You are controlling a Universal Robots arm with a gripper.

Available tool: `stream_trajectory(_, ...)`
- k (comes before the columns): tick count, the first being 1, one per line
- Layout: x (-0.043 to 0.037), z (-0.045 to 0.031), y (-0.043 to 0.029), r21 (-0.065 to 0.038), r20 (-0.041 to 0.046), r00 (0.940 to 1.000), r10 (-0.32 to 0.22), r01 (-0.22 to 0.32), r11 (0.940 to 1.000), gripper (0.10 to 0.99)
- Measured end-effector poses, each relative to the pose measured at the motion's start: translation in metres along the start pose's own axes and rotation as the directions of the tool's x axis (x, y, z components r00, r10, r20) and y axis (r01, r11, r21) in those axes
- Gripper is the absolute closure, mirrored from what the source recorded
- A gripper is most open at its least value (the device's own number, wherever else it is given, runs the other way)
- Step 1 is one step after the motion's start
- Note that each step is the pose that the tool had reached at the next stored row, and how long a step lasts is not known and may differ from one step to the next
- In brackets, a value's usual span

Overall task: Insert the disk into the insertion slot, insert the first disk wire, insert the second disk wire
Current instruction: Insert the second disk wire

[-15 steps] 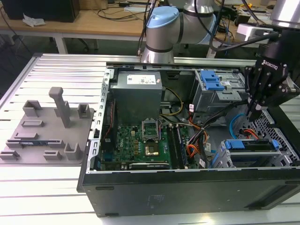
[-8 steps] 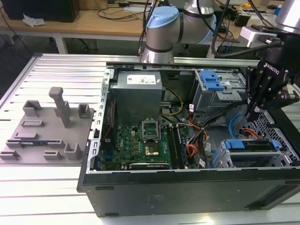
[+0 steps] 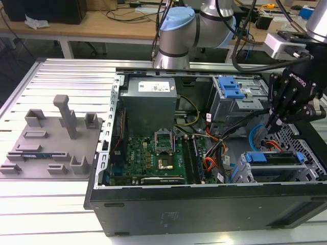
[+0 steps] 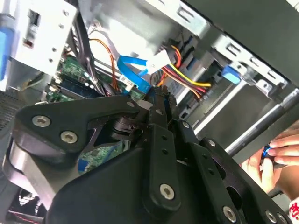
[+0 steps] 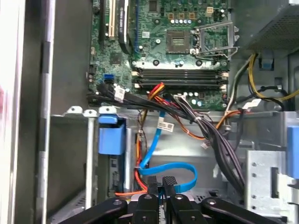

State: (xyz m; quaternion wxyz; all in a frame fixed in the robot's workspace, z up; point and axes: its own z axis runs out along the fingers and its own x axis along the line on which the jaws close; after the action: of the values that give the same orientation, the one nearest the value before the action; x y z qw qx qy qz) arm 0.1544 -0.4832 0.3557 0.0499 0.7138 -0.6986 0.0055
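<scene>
Two thin cables lie right at the jaws [image 5: 161, 184]: the second disk wire [image 5: 175, 169], a glossy light-blue ribbon looping just ahead of the fingertips, and the first disk wire [image 5: 127, 192], orange-red, running beside and slightly beneath them. In the first wrist view the jaws stand nearly pressed together with a sliver of blue between the tips, so they appear to be pinching the second disk wire near its plug end, though the plug itself is hidden.

In the exterior view the gripper [image 3: 274, 124] hangs inside the open computer case [image 3: 204, 204], behind and to the side of the disk [image 3: 271, 157], whose blue carrier already sits in the insertion slot [image 3: 306, 168]; that step looks done.

Judged from its looks, the blue wire is light, flat and springy, with a slick jacket that could slide between the pads; it would bend rather than push. The sounder hold is on the small stiff plug, not the ribbon. A person's hand [image 4: 275, 156] rests beyond the case wall, well apart from the jaws.
</scene>
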Motion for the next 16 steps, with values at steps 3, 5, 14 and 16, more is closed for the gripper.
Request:
stream_trajectory(3, 0.0163, 0.0014, 0.0017, 0.001, 0.0281, 0.9996, -0.002, 0.002, 1.0, 0.925)
stream_trajectory(5, 0.0263, 0.0022, 0.002, 0.001, 0.0547, 0.9985, -0.003, 0.003, 1.0, 0.925)
stream_trajectory(14, 0.0407, 0.0034, 0.0023, 0.0, 0.0606, 0.9982, -0.004, 0.004, 1.0, 0.925)
stream_trajectory(16, 0.0407, 0.0034, 0.0023, 0.0, 0.0606, 0.9982, -0.004, 0.004, 1.0, 0.925)
